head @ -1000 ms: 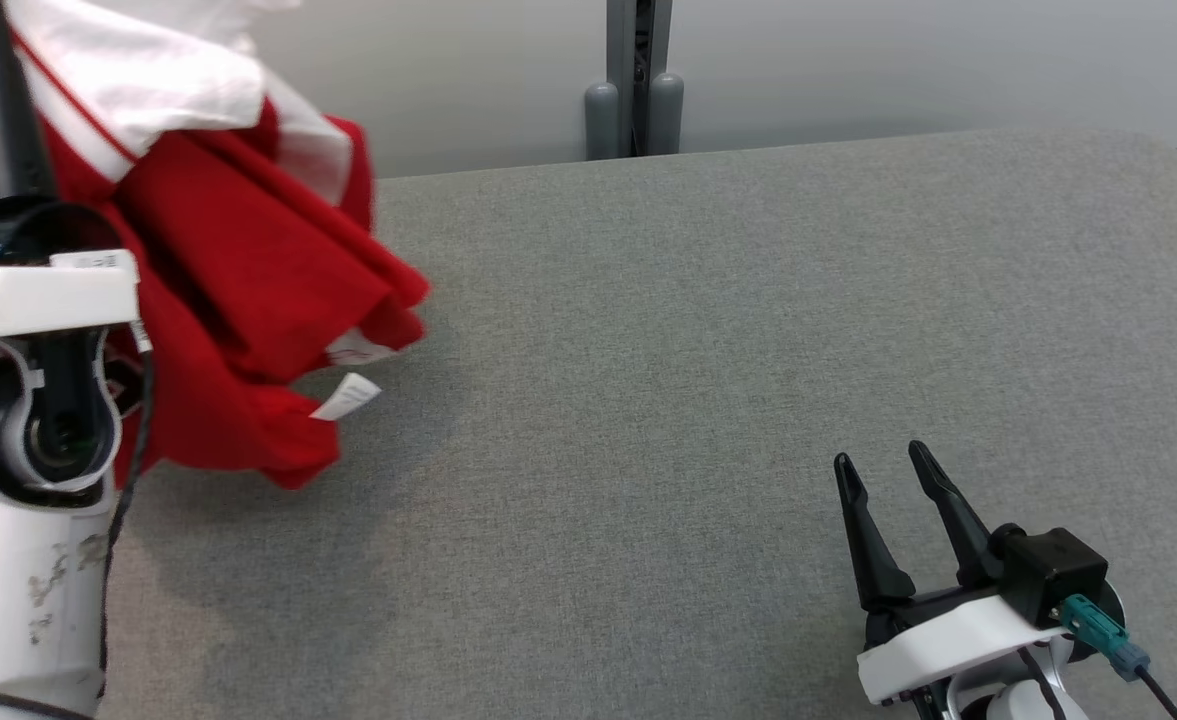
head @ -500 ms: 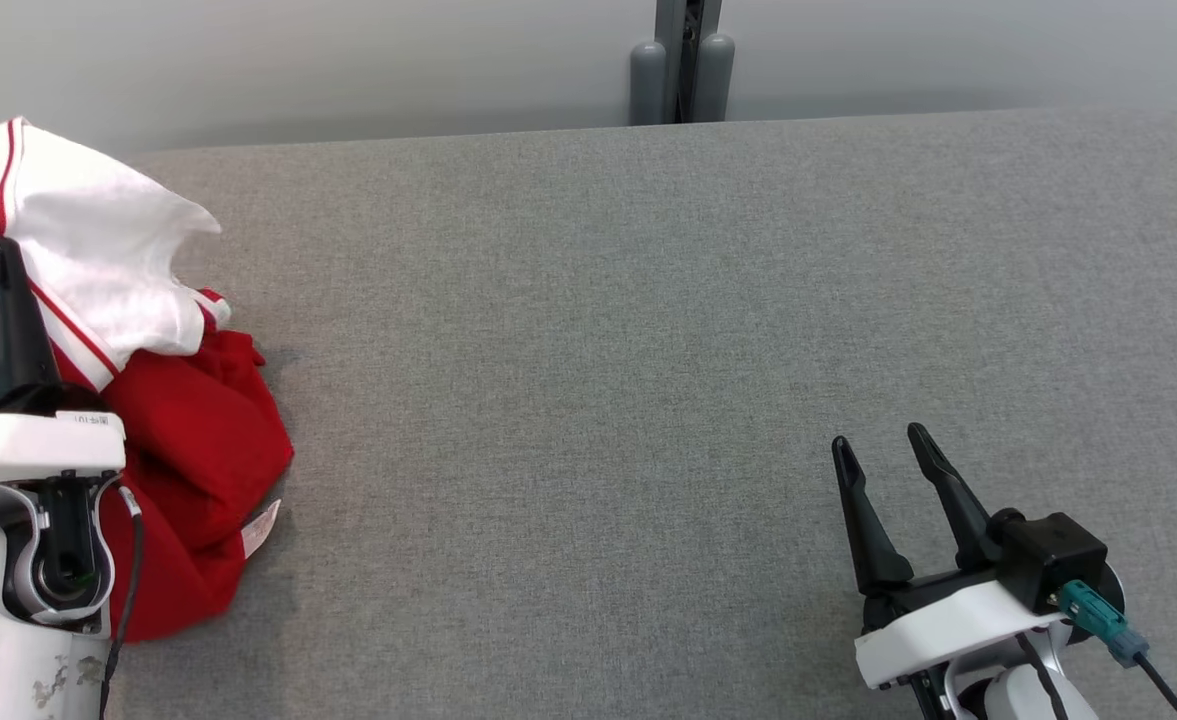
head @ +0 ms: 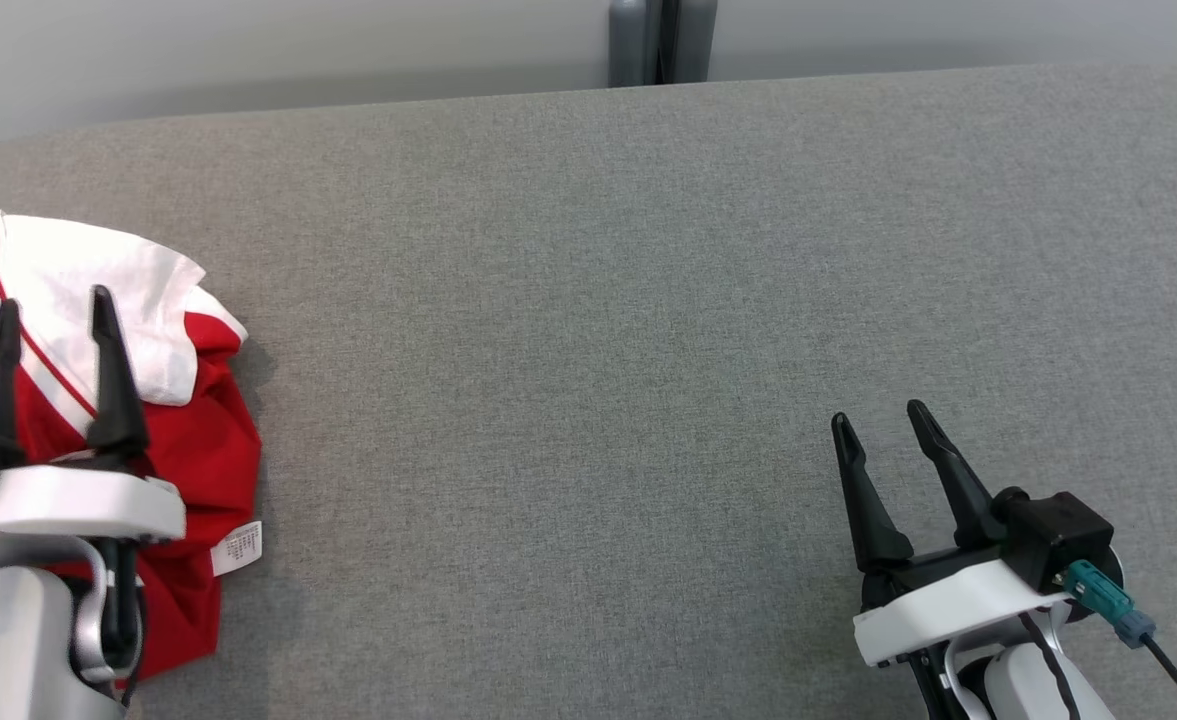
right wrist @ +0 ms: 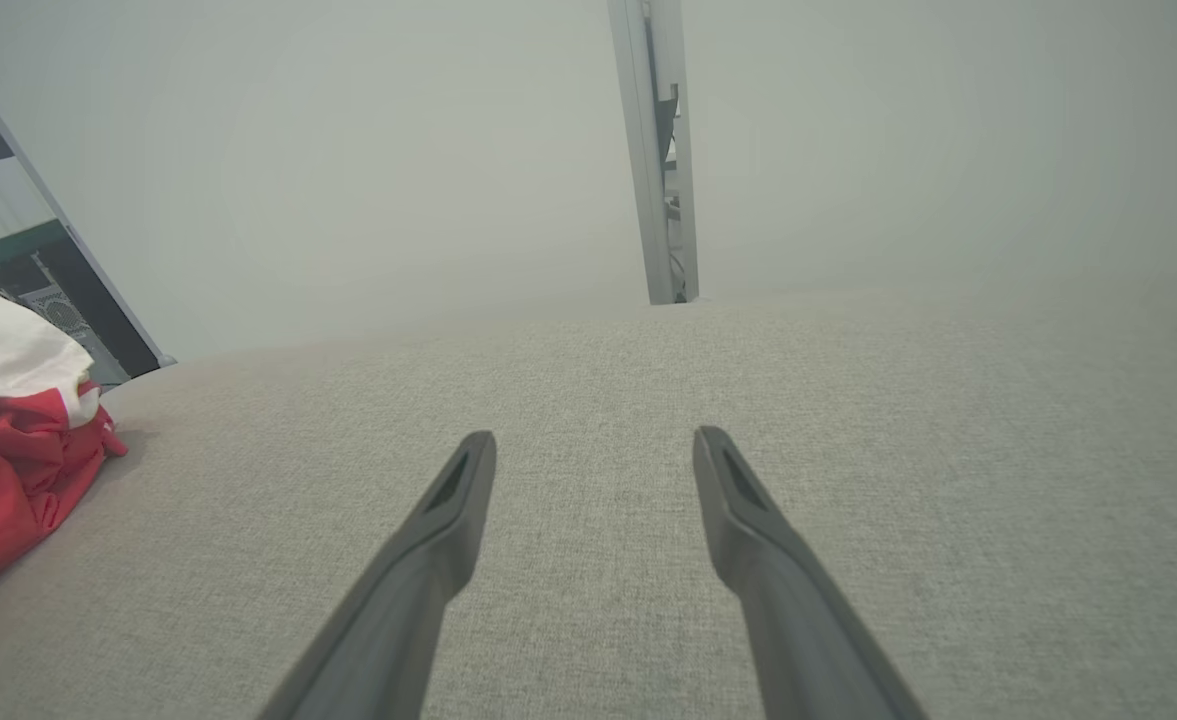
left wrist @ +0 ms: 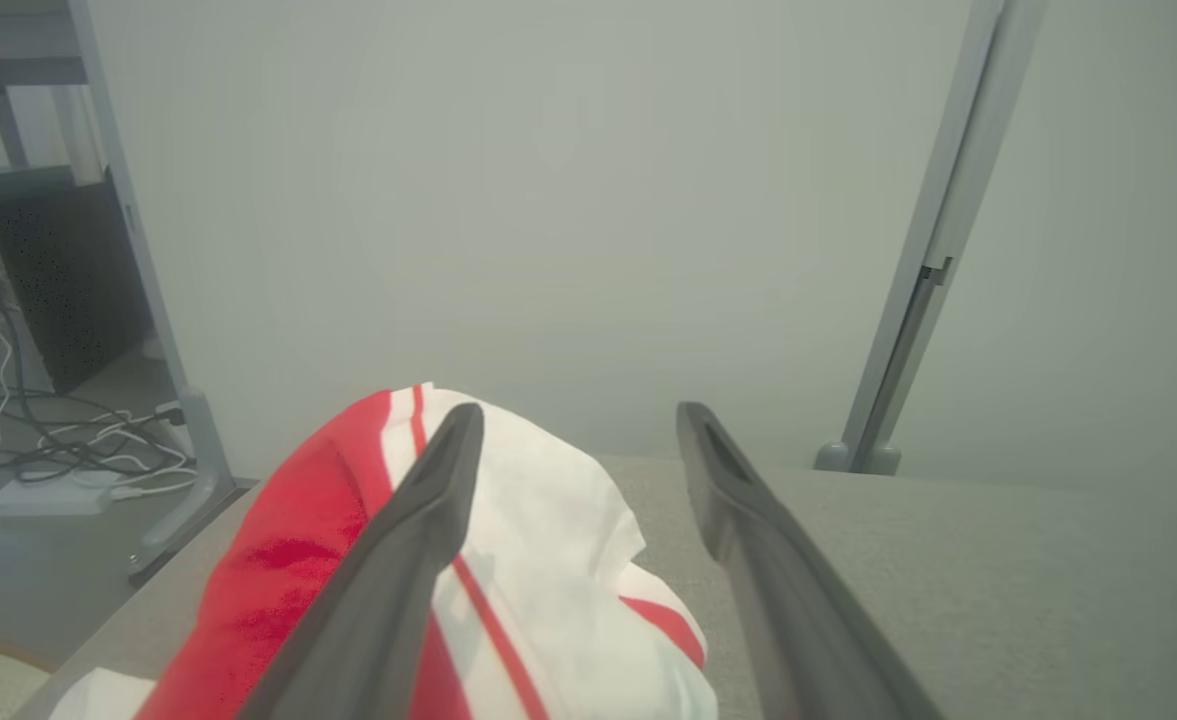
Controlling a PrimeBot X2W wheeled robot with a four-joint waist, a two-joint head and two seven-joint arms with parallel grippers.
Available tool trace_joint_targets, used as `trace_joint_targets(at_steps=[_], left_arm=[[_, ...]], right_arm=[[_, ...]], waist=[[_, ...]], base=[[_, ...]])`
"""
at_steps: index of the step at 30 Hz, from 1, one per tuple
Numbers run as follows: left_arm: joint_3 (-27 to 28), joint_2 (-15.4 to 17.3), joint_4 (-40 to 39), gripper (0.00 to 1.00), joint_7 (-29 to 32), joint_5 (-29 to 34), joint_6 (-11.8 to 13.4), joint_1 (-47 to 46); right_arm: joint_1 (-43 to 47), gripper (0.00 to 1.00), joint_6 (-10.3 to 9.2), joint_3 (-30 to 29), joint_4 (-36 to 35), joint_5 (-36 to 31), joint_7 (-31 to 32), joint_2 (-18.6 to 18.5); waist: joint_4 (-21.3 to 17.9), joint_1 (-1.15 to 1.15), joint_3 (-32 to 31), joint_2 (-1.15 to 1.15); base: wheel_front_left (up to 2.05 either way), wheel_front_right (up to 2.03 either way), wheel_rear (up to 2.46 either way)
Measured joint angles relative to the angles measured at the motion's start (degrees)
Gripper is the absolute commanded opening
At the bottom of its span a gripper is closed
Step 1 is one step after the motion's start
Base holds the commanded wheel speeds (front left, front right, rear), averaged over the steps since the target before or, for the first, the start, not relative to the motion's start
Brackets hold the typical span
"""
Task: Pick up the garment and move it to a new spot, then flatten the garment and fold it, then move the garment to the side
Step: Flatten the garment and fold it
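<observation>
Garment [head: 198, 440] heaped at the table's [head: 648, 300] left edge; both claws spread, gripping nothing.
Red and white cloth, crumpled, white part with red stripes uppermost and toward the far side, white label [head: 238, 548] at its near-right fringe. Left gripper [head: 53, 310] sits over the heap, fingers apart, no cloth pinched between the tips; whether they touch the fabric, cannot tell. Right gripper [head: 878, 420] near the table's near-right corner, well apart from the garment, fingers apart over bare grey fabric.
</observation>
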Motion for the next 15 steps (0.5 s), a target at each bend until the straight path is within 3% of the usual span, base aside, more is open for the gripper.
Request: trace_joint_targets(at_steps=[5, 8, 12, 15], left_arm=[[-5.0, 0.4, -4.6, 1.00, 0.0, 12.4, 3.4, 4.5], [-9.1, 1.8, -3.0, 1.00, 0.0, 19.4, 5.3, 5.7], [-10.9, 3.0, 1.6, 1.00, 3.4, 23.7, 8.3, 4.8], [-11.8, 3.7, 4.4, 1.00, 5.6, 25.5, 9.1, 1.7]], right_arm=[[-0.3, 1.00, 0.00, -0.2, -0.3, 0.3, 0.0, 0.0], [-0.3, 1.00, 0.00, -0.3, -0.3, 0.5, 0.0, 0.0], [-0.6, 1.00, 0.00, 0.3, 0.0, 0.7, 0.0, 0.0], [-0.9, 1.00, 0.00, 0.6, 0.1, 0.8, 0.0, 0.0]], waist=[[-0.2, 0.00, 0.6, 0.00], [0.1, 0.00, 0.7, 0.00], [0.4, 0.00, 0.8, 0.00], [0.2, 0.00, 0.9, 0.00]], base=[[0.00, 0.00, 0.00], [0.00, 0.00, 0.00], [0.00, 0.00, 0.00], [0.00, 0.00, 0.00]])
